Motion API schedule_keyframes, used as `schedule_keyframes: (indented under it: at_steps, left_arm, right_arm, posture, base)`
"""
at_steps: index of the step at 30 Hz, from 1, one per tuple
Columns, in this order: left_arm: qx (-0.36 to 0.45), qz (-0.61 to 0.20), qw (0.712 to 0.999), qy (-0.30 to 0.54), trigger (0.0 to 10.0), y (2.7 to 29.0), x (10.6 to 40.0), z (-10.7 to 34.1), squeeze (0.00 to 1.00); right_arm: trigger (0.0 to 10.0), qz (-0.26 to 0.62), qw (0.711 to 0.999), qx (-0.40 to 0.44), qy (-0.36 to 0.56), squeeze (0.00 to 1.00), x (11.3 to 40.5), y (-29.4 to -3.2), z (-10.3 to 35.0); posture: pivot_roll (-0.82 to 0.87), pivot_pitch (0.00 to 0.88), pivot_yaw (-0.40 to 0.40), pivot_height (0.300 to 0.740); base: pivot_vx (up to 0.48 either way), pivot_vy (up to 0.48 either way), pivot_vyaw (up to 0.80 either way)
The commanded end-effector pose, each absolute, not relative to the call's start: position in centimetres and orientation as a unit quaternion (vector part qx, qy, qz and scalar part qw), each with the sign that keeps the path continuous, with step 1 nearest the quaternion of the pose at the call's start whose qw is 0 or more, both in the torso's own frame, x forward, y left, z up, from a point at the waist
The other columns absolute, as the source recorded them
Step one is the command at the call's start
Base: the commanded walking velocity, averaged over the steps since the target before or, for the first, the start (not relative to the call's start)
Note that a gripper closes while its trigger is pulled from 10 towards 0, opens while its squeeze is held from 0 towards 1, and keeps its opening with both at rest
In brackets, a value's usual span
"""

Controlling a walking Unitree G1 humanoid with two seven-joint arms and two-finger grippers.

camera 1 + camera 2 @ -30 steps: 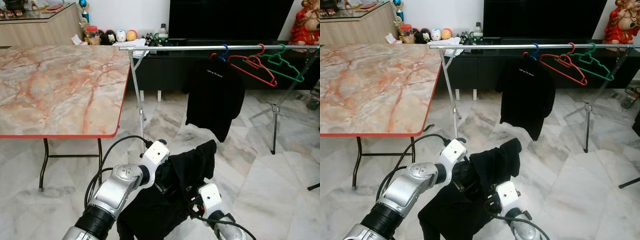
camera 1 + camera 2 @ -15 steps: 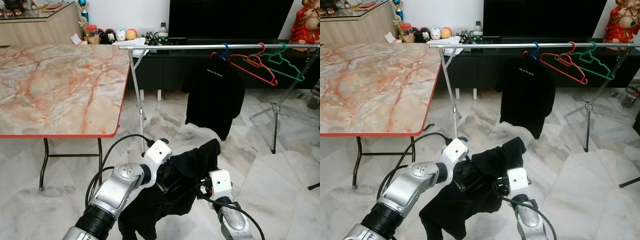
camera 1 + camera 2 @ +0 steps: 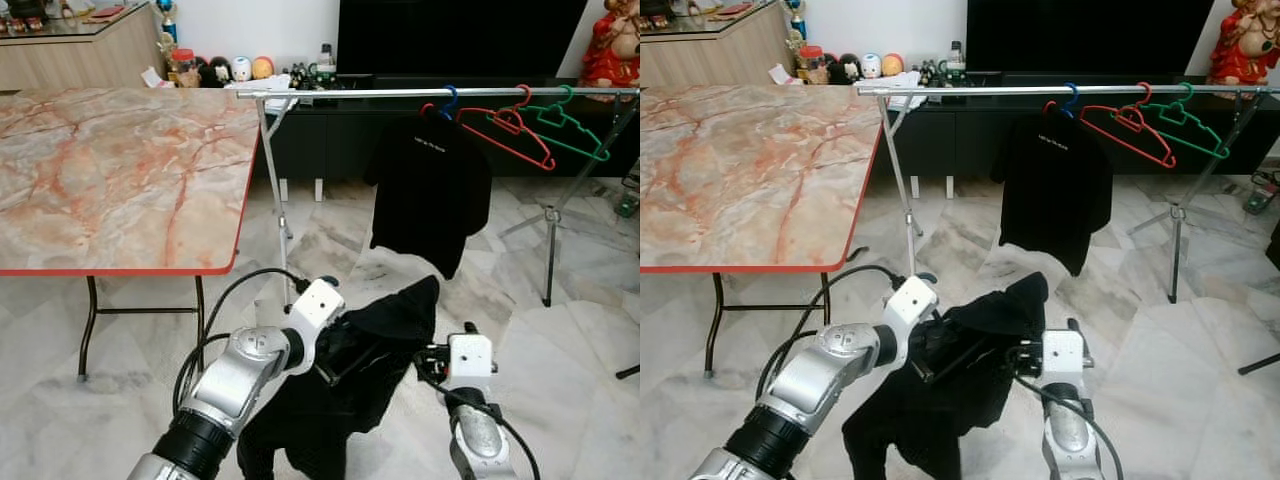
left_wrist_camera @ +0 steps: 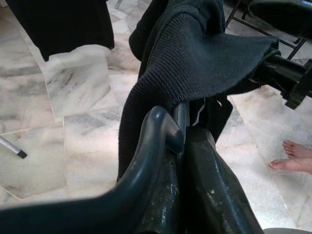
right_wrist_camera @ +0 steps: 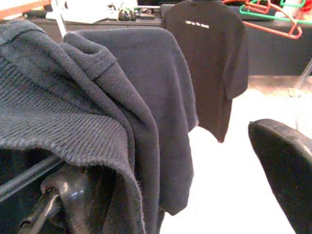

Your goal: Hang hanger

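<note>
With the left gripper clamped on the hanger and the right gripper apart beside it, lift the black sweater level toward the rail, hooking left of the hung black shirt.

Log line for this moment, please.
left claw: shut on hanger with dark knit garment | right claw: open beside garment | rail: black shirt, red and green hangers hung | state: not yet hung

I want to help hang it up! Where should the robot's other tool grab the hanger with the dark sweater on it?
Probably the bare hanger bar poking out beneath the dark sweater, coming from the robot's right. The left tool is already clamped on its own end, and knit covers the top.
</note>
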State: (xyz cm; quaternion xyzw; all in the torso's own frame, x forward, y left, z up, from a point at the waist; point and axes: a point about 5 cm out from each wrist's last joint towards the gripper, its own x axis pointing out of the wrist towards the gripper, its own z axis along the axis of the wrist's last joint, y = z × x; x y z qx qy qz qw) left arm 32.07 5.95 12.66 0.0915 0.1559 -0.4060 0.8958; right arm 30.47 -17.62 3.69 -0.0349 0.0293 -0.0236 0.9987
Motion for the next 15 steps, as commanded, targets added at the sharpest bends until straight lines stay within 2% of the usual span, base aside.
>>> schedule_keyframes:
  at_steps: [1,9,10,15]
  left_arm:
    - [0.085,-0.406,0.900,0.133,10.0,5.9,32.4,13.7,0.00]
    - [0.077,-0.414,0.898,0.125,10.0,5.7,32.2,14.1,0.00]
    - [0.079,-0.417,0.897,0.125,10.0,5.6,32.2,14.1,0.00]
    - [0.078,-0.417,0.897,0.126,10.0,5.6,32.2,14.1,0.00]
  right_arm:
    - [10.0,-0.012,0.999,-0.009,0.038,0.00,30.6,-17.0,3.6]
    - [10.0,0.030,0.998,-0.011,0.051,0.00,30.6,-15.7,3.3]
    - [10.0,0.064,0.996,0.002,0.064,0.00,30.7,-15.0,3.1]
    - [10.0,0.092,0.994,-0.038,0.054,0.00,30.9,-14.3,3.5]
  posture:
    - [0.07,0.072,0.007,0.740]
    - [0.08,0.074,0.005,0.740]
    - [0.08,0.074,0.004,0.740]
    - [0.08,0.074,0.004,0.740]
  base:
    - [0.000,0.000,0.00]
    - [0.000,0.000,0.00]
    - [0.000,0.000,0.00]
    - [0.000,0.000,0.00]
